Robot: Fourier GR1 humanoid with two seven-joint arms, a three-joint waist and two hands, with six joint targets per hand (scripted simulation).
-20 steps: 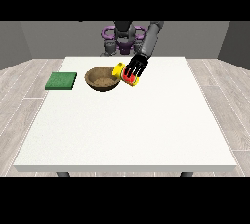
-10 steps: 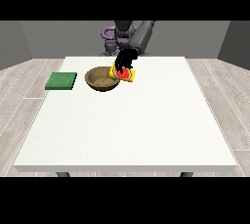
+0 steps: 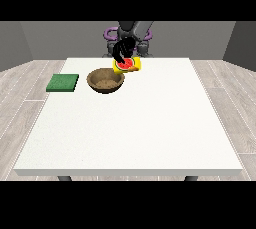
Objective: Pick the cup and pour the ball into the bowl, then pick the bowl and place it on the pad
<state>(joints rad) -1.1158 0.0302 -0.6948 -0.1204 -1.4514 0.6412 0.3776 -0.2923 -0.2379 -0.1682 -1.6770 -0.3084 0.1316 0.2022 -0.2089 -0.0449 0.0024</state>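
Going left to right: the green pad (image 3: 63, 82) lies flat near the table's (image 3: 150, 138) left edge, well apart from the brown bowl (image 3: 105, 80). Just right of the bowl, one black hand (image 3: 123, 49) has its fingers curled round the yellow cup (image 3: 128, 66), tipped toward the bowl's rim (red print shows on its outside).
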